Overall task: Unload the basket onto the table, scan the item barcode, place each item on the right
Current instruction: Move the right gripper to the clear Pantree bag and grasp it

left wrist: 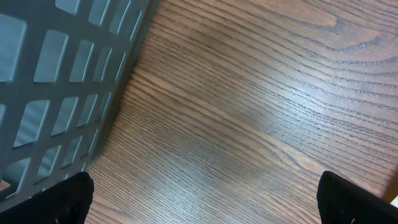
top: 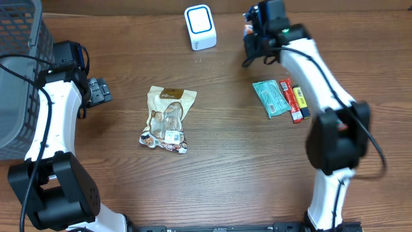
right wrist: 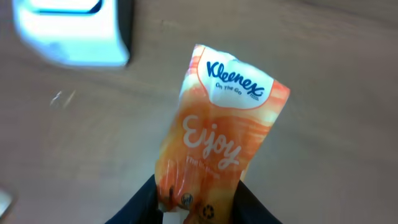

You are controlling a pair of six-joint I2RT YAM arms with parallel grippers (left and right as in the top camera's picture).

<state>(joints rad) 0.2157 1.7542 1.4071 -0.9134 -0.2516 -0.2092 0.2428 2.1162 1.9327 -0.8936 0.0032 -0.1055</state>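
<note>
My right gripper (right wrist: 199,205) is shut on the lower end of an orange Kleenex tissue pack (right wrist: 221,134), whose printed front faces the wrist camera. No barcode shows on that face. Up and to the left of the pack in this view sits the white scanner (right wrist: 71,31). In the overhead view the right gripper (top: 253,29) hangs at the back of the table, just right of the scanner (top: 200,26), and only a sliver of the tissue pack (top: 247,29) shows. My left gripper (top: 100,91) stands open over bare wood at the left, holding nothing.
A grey mesh basket (top: 16,77) stands at the far left, close beside the left gripper (left wrist: 202,199). A beige snack bag (top: 167,119) lies mid-table. A teal packet (top: 270,98) and a red bar (top: 293,101) lie to the right.
</note>
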